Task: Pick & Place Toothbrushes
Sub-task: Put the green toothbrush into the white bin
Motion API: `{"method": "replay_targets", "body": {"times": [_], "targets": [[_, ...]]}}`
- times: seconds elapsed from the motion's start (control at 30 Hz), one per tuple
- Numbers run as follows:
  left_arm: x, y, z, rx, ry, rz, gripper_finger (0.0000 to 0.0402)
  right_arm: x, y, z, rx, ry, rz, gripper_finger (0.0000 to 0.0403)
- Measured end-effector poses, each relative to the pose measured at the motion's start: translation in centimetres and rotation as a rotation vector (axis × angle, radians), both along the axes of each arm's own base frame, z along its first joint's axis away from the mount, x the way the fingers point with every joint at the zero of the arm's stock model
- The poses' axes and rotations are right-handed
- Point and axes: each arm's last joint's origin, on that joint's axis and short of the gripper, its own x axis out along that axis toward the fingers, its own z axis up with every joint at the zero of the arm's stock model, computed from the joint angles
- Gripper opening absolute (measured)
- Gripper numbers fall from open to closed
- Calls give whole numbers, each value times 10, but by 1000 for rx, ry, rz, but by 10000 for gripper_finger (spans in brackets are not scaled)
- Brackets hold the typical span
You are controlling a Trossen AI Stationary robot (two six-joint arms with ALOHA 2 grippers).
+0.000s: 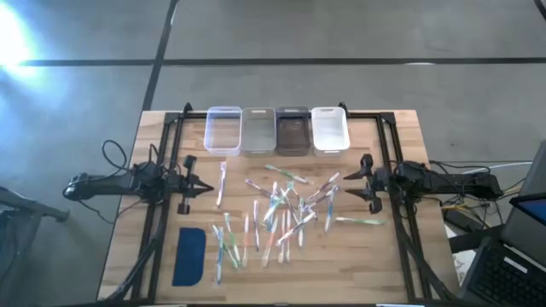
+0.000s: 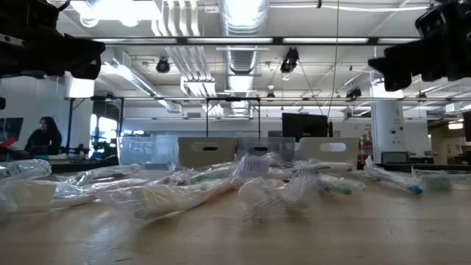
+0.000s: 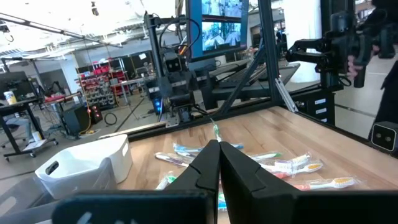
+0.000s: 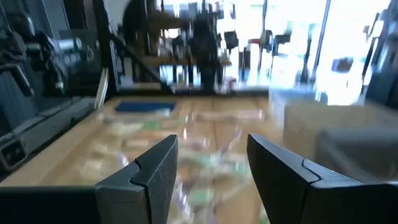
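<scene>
Fingers apart, right gripper [image 1: 348,177] hovers beside the toothbrushes [image 1: 275,211]; left gripper [image 1: 209,189], pinched together, hovers opposite.

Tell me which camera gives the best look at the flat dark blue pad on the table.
The high view: the blue pad shows whole, lying flat near the table's front-left corner, apart from the toothbrushes. The right wrist view catches it only as a far blue strip. The low and left wrist views do not show it.

The right gripper [image 4: 211,165] has its 2 dark fingers [image 4: 146,174] spread apart w/ a gap between. Past them, blurry toothbrushes [image 4: 205,158] lie on the wood table [image 4: 56,162]. A blue pad [image 4: 144,107] sits farther off.
</scene>
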Motion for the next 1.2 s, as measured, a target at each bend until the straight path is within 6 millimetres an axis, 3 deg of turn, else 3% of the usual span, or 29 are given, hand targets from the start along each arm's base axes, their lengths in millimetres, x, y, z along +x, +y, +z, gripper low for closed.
{"method": "replay_targets", "body": {"times": [0.13, 0.23, 0.33, 0.43, 0.6, 0.73, 0.87, 1.03, 1.2], "targets": [[0, 0, 0, 0, 1, 0, 14, -8, 0, 36, 3, -389, -14, 188], [0, 0, 0, 0, 1, 0, 14, -30, -4, 71, 136, -801, -77, 181], [0, 0, 0, 0, 0, 0, 14, -46, -8, 103, 202, -1003, -190, 174], [0, 0, 0, 0, 4, -1, 14, -37, -8, 135, 110, -884, -247, 168], [0, 0, -1, 0, 8, -1, 14, -1, -11, 173, -48, -420, -358, 158], [1, 0, -1, 0, 11, -1, 14, 27, -21, 178, 11, -43, -527, 147], [1, 0, -1, 0, 13, -1, 14, 46, -30, 173, 8, 271, -554, 134], [1, 0, -1, 0, 13, -1, 14, 69, -37, 175, 122, 453, -475, 119], [1, 0, -1, 0, 12, -1, 14, 90, -37, 194, 189, 460, -344, 107]]}}
